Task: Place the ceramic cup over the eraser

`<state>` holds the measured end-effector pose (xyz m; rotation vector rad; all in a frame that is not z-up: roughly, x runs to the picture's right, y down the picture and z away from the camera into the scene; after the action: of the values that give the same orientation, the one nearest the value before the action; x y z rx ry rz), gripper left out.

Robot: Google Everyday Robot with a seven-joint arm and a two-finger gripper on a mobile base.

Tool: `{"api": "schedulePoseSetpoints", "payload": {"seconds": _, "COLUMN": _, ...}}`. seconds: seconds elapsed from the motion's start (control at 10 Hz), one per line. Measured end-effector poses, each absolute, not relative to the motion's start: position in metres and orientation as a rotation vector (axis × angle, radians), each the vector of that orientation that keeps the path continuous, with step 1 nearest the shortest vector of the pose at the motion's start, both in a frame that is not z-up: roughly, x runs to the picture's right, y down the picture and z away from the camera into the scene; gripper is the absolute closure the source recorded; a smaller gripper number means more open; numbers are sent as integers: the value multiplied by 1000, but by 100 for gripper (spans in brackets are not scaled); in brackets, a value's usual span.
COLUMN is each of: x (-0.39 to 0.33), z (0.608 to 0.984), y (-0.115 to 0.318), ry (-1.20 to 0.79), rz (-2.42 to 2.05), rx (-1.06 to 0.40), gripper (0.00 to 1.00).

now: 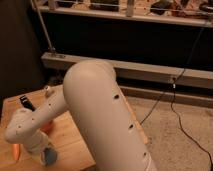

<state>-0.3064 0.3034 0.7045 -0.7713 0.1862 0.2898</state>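
Low over wooden table [70, 142] | gripper [44, 159] jaws closed | just beside ceramic cup [52, 155], hold unclear

White arm [95, 110] fills centre and reaches to 8 o'clock over the wooden table [70, 142]. Gripper [41, 154] at frame's 7 o'clock, jaws closed, w/ ceramic cup [49, 156] right at its tip. Carrot [16, 151] at gripper's 9 o'clock. Eraser [26, 103] at 12, well apart. Orange-red bowl [46, 127] btwn, mostly hidden by arm.
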Motion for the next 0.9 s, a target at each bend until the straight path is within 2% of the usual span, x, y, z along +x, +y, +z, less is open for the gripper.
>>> {"api": "schedulePoseSetpoints", "payload": {"seconds": 0.1, "x": -309, "z": 697, "y": 294, "ry": 185, "rz": 299, "rx": -757, "gripper": 100}}
{"api": "schedulePoseSetpoints", "payload": {"seconds": 0.5, "x": -336, "z": 622, "y": 208, "ry": 67, "rz": 382, "rx": -644, "gripper": 100}}
{"api": "schedulePoseSetpoints", "payload": {"seconds": 0.9, "x": -362, "z": 616, "y": 131, "ry": 30, "rz": 482, "rx": -544, "gripper": 100}}
